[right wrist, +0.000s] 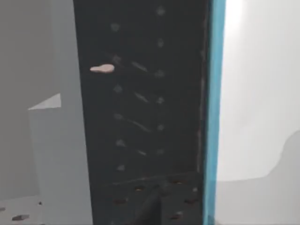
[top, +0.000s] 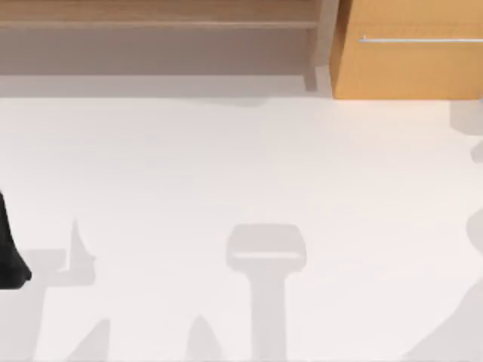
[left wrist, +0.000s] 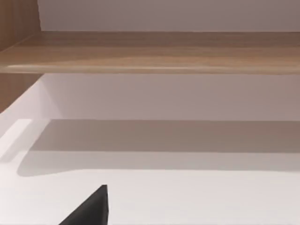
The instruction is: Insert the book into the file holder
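In the right wrist view the book [right wrist: 213, 108] shows as a thin teal-blue edge running the length of the picture. It lies right against a dark perforated panel, the file holder [right wrist: 140, 117], which is very close to the camera. I cannot tell whether the book is inside the holder or beside it. A dark part of my left arm [top: 9, 256] sits at the table's left edge in the top view. My left gripper [left wrist: 91, 208] appears as a dark tip low over the white table.
A wooden shelf [top: 158, 15] runs along the back of the white table [top: 226, 166]. A wooden cabinet with a metal handle [top: 407, 45] stands at the back right. Grey shadows lie across the table's front.
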Robot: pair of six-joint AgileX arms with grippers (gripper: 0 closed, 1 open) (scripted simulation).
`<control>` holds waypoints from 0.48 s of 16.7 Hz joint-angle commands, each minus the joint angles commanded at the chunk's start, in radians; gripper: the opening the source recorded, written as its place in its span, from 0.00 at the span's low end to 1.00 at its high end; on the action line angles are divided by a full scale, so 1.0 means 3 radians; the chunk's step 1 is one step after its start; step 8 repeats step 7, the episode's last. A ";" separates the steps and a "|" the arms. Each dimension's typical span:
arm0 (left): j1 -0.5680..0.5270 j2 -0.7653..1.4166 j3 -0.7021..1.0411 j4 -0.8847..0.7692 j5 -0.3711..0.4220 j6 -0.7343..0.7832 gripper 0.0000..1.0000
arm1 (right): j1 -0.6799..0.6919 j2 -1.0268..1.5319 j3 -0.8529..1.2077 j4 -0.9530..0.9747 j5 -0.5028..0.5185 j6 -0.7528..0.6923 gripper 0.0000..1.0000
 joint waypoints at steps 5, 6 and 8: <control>0.0000 0.0000 0.0000 0.0000 0.0000 0.0000 1.00 | 0.0000 0.0000 0.0000 0.0000 0.0000 0.0000 1.00; 0.0000 0.0000 0.0000 0.0000 0.0000 0.0000 1.00 | 0.0000 0.0000 0.0000 0.0000 0.0000 0.0000 1.00; 0.0000 0.0000 0.0000 0.0000 0.0000 0.0000 1.00 | 0.0000 0.0000 0.0000 0.0000 0.0000 0.0000 1.00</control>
